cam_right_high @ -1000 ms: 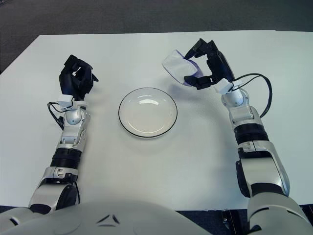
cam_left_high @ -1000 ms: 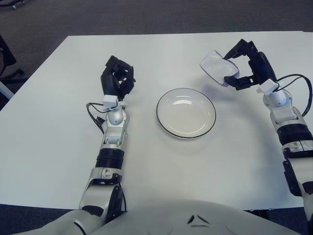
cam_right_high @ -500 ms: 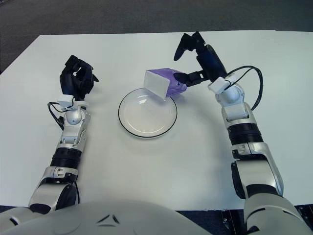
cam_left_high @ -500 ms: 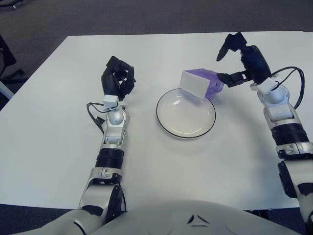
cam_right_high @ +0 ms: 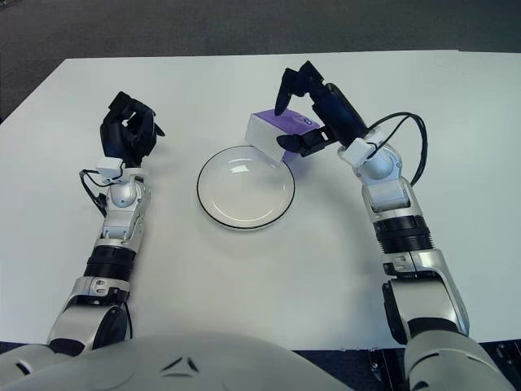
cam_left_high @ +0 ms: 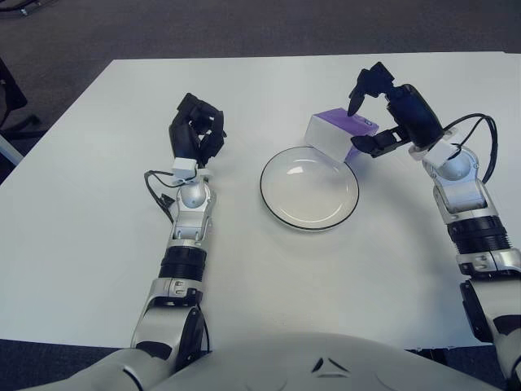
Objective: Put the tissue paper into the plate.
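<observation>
No text, label, brand, number or sign can be read anywhere in either view. The purple top of the tissue paper pack [cam_right_high: 281, 124] carries a small mark, too small to make out

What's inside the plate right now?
The plate shows bare. The tissue pack sits at its far right rim, right hand over it; the rim beneath the pack is hidden.
</observation>
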Motion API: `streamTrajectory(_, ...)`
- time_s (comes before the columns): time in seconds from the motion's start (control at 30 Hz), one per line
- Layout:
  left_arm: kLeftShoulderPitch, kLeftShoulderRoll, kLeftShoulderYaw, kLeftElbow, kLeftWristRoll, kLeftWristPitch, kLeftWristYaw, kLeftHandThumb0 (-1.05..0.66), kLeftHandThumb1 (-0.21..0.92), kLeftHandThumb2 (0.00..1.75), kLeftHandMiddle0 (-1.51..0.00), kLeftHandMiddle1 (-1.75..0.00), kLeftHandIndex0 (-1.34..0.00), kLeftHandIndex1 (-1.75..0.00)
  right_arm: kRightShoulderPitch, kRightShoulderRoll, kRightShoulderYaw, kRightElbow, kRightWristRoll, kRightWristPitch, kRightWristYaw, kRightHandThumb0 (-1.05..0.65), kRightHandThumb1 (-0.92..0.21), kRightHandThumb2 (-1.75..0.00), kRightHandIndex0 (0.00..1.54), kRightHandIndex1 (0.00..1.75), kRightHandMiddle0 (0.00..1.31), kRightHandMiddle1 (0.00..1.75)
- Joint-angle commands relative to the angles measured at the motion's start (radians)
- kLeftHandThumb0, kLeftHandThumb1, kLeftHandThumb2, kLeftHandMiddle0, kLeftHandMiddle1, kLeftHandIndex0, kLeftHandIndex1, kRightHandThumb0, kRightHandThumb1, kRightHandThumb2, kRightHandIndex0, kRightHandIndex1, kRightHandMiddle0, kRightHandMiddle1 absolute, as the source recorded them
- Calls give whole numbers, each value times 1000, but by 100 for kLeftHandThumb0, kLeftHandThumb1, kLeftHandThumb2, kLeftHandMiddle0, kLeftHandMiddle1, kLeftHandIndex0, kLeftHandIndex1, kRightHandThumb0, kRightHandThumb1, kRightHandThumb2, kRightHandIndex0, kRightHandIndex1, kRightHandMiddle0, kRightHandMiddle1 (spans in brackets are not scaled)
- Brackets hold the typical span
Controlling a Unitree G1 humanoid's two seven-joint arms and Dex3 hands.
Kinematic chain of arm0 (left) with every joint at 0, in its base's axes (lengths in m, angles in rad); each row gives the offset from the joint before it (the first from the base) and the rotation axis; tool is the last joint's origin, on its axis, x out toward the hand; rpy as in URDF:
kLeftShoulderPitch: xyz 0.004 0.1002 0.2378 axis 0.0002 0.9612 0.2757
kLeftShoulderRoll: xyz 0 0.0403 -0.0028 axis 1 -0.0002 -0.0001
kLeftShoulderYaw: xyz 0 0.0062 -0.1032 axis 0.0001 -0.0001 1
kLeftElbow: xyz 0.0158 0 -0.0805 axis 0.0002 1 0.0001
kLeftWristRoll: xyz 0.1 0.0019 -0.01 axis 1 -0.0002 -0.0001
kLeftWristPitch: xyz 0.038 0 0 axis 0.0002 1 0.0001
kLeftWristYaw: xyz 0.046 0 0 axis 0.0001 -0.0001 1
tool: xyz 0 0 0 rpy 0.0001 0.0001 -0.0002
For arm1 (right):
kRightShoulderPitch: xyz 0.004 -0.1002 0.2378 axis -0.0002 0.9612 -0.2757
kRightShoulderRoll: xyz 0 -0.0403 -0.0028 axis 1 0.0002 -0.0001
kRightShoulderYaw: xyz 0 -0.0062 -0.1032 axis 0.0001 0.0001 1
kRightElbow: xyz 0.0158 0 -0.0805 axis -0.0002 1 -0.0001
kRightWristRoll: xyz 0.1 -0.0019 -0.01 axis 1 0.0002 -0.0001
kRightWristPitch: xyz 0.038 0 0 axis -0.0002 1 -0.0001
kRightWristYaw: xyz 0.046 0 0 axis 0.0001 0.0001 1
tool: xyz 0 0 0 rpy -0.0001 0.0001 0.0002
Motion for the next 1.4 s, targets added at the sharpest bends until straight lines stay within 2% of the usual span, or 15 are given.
streamTrajectory(0.0,244,-44,2,148,0,-10,-3,-25,92,34,-93,-175,-76,-175,16,0,-15,-38,21,-52,44,-40,-55,-100,79,175,43,175)
streamTrajectory(0.33,243,-45,2,150,-2,-10,-4,-25,92,33,-93,-175,-76,-175,-8,-25,-20,-10,-45,-90,66,-40,-57,-98,82,175,42,175)
streamTrajectory(0.47,244,-46,2,150,-3,-10,-4,-25,92,33,-93,-175,-76,-175,-53,-39,-19,68,-100,-125,58,-40,-58,-97,80,175,42,175)
streamTrajectory(0.53,244,-46,2,150,-4,-10,-5,-25,92,33,-93,-175,-76,-175,-69,-46,-19,96,-123,-139,54,-39,-62,-85,73,175,45,166)
streamTrajectory(0.6,245,-46,3,150,-5,-11,-6,-25,92,33,-93,-175,-76,-175,-83,-55,-18,116,-140,-145,56,-38,-76,-53,61,175,50,152)
streamTrajectory(0.67,245,-46,3,150,-6,-12,-7,-25,92,33,-93,-175,-76,-175,-96,-65,-17,130,-152,-142,61,-20,-75,-52,56,164,52,138)
streamTrajectory(0.7,245,-46,3,150,-7,-13,-8,-25,92,33,-93,-175,-76,-175,-100,-69,-16,134,-156,-139,63,-13,-78,-45,55,156,54,131)
streamTrajectory(0.8,246,-46,4,150,-8,-13,-9,-25,92,33,-92,-175,-76,-175,-113,-87,-13,133,-177,-111,72,-5,-86,-28,54,146,56,121)
streamTrajectory(0.87,246,-46,4,151,-9,-13,-9,-25,92,33,-92,-175,-76,-175,-122,-103,-10,134,-197,-93,79,-3,-89,-23,53,143,56,120)
streamTrajectory(0.97,246,-46,4,150,-10,-13,-10,-25,92,33,-92,-175,-76,-175,-141,-125,-4,145,-233,-79,88,-1,-91,-24,51,143,47,127)
streamTrajectory(1.03,248,-47,3,147,-10,-11,-10,-25,92,33,-92,-175,-76,-175,-159,-144,3,162,-263,-79,95,-21,-90,-14,50,95,45,85)
streamTrajectory(1.07,249,-47,3,145,-10,-11,-10,-25,92,33,-92,-175,-76,-175,-170,-154,8,173,-277,-77,102,-24,-90,-13,50,87,45,78)
streamTrajectory(1.17,250,-47,2,143,-10,-9,-10,-25,92,33,-92,-175,-75,-175,-200,-169,21,216,-299,-84,117,-38,-90,-4,51,29,43,35)
streamTrajectory(1.27,251,-47,2,143,-9,-9,-10,-25,92,33,-92,-175,-75,-175,-212,-170,23,237,-306,-93,118,-42,-89,-1,49,10,42,20)
streamTrajectory(1.37,250,-47,2,143,-8,-8,-10,-25,92,33,-92,-175,-75,-175,-224,-171,26,255,-311,-102,120,-44,-89,0,45,3,42,14)
